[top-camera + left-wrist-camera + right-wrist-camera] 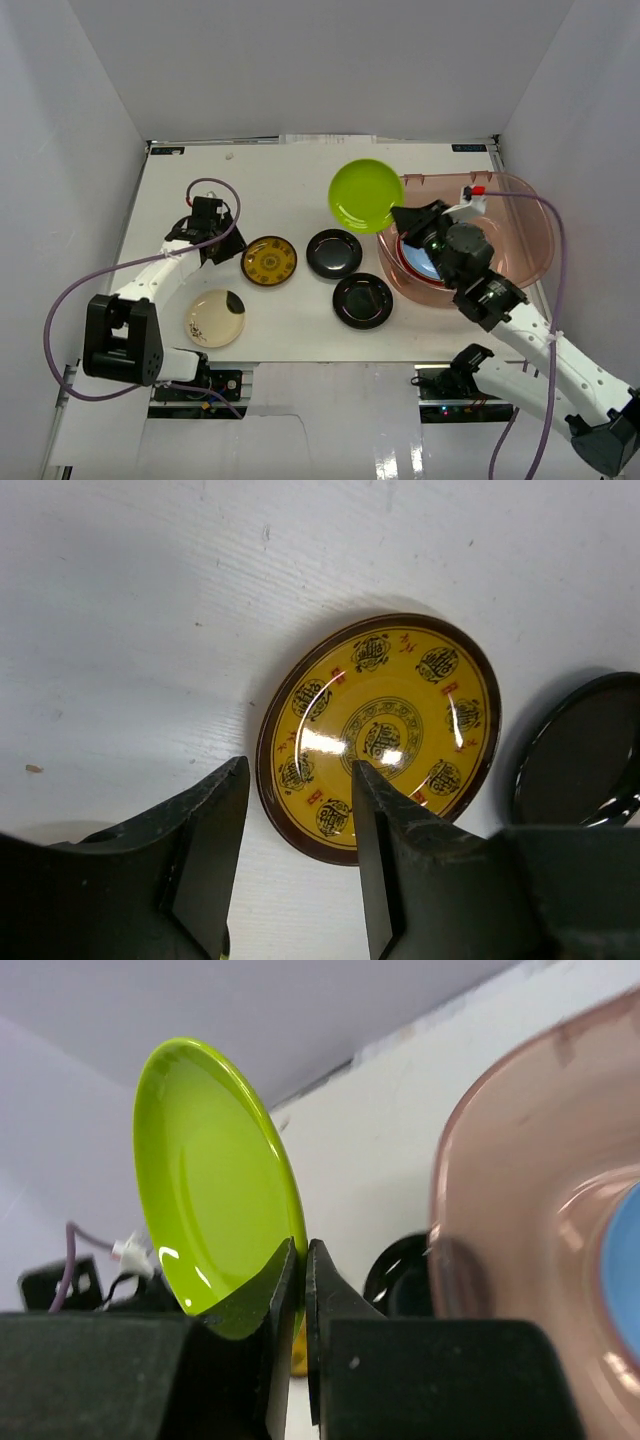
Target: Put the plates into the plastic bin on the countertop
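Observation:
My right gripper (402, 215) is shut on the rim of the lime green plate (365, 194) and holds it in the air, just left of the plastic bin (530, 245); it also shows at a slant in the right wrist view (210, 1190). The bin holds stacked plates, a light blue one (425, 264) on top. My left gripper (222, 247) is open above the countertop (290, 175), its fingers (215, 830) straddling the near-left rim of the yellow-brown patterned plate (385, 730). Two glossy black plates (334, 253) (362, 300) and a cream plate (215, 318) lie on the countertop.
White walls enclose the countertop on the left, back and right. The left arm's purple cable (60, 300) loops out to the left. The bin's rim (470, 1130) shows in the right wrist view, with a black plate (400, 1280) just left of it.

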Action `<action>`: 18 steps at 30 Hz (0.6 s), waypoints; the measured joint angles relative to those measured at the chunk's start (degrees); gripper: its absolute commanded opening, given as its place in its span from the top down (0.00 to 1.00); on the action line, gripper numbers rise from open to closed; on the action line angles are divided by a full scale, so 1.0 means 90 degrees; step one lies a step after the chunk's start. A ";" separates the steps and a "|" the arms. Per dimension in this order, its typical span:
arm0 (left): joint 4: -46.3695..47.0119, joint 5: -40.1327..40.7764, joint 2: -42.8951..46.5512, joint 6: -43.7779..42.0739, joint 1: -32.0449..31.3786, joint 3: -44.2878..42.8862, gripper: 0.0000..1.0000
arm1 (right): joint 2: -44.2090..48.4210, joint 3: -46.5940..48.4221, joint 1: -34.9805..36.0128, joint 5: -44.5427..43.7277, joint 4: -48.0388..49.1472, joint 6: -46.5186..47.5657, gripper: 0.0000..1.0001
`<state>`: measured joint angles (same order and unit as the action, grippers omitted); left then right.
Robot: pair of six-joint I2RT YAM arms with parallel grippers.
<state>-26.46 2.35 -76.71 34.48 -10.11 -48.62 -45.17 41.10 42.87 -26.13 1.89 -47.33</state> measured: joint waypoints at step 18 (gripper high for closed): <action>0.0469 -0.0920 -0.1248 -0.0644 0.0304 0.0000 0.45 | -0.0882 -0.0367 -0.5234 0.3084 -0.1586 0.1120 0.74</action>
<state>-22.24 -5.93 -87.94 28.69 -7.38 -48.62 -53.10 37.80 -4.23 1.63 -12.38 -37.26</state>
